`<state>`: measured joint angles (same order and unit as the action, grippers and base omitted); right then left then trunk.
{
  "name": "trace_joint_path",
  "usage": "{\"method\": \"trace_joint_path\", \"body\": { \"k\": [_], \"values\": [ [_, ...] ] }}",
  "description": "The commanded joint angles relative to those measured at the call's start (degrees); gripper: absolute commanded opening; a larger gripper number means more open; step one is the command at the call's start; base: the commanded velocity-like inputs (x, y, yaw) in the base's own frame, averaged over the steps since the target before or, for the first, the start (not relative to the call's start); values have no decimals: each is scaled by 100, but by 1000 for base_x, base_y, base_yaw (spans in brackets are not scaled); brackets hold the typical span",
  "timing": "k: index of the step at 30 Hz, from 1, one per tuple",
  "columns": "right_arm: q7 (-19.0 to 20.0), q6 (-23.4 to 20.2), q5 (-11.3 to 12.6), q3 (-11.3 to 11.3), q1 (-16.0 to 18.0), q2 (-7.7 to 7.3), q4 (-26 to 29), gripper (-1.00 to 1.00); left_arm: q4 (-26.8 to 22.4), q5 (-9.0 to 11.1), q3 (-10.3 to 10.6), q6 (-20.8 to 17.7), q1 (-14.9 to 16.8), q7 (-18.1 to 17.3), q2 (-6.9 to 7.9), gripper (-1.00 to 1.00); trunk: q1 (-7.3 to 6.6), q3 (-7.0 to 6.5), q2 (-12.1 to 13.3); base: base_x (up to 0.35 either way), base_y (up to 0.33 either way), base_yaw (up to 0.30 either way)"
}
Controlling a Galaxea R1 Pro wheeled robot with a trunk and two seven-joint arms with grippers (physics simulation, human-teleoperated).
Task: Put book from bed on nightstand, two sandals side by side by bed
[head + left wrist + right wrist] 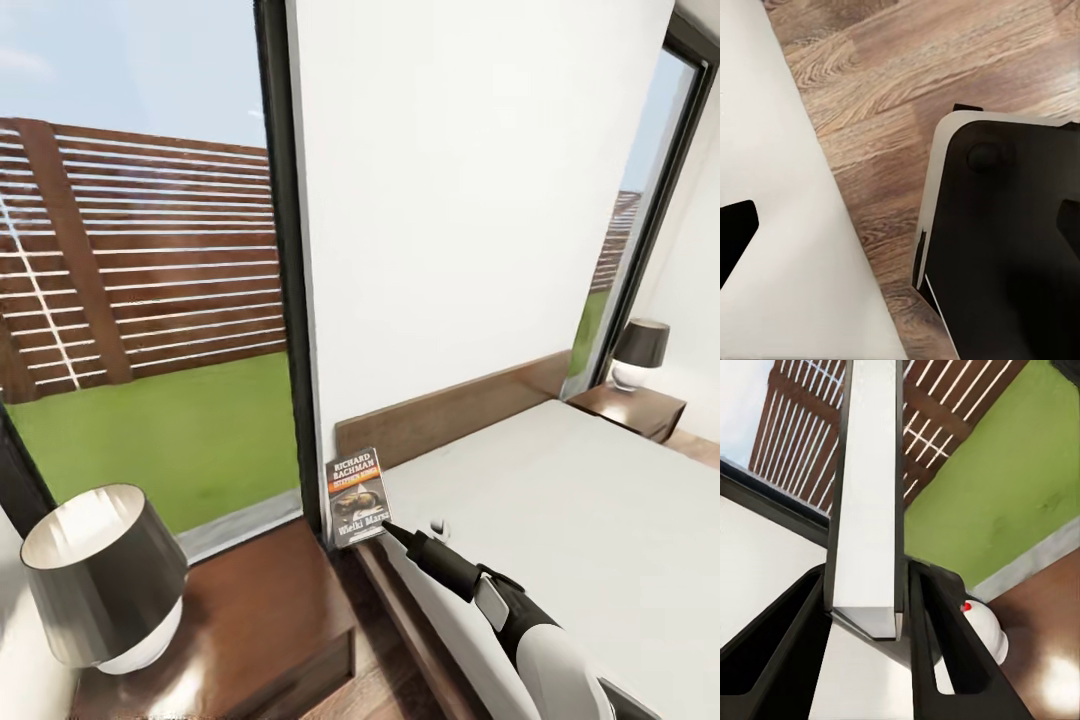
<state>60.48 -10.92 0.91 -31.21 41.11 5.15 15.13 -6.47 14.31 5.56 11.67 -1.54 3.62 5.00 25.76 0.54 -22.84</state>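
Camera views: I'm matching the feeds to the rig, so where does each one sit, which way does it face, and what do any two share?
Head view: from the head, forward and down at the bed, nightstand and lamp; the right arm holds the book upright.
Left wrist view: on the left arm, facing down at the wood floor and the robot's dark base.
Right wrist view: between the right gripper fingers, along the clamped book's edge toward the window.
Shared: head and right wrist views both show book, lamp and lawn.
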Motion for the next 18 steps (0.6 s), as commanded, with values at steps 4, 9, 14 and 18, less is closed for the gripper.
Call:
{"method": "trace_joint_path", "body": {
  "k": [4, 9, 14, 18],
  "values": [
    [16, -61, 25, -34, 2, 4, 7, -100, -12, 46, 50, 8, -4, 25, 1, 100, 3, 5, -7, 0, -8, 123],
    [16, -60, 25, -35, 2, 9, 7, -100, -12, 46, 50, 10, -4, 25, 1, 100, 3, 4, -7, 0, -3, 43],
    [16, -60, 27, -35, 2, 9, 7, -100, -12, 46, 50, 10, -4, 25, 1, 100, 3, 4, -7, 0, -1, 16],
    [17, -60, 26, -35, 2, 11, 7, -100, -12, 46, 50, 10, -4, 25, 1, 100, 3, 4, -7, 0, 0, 6]
  ]
}}
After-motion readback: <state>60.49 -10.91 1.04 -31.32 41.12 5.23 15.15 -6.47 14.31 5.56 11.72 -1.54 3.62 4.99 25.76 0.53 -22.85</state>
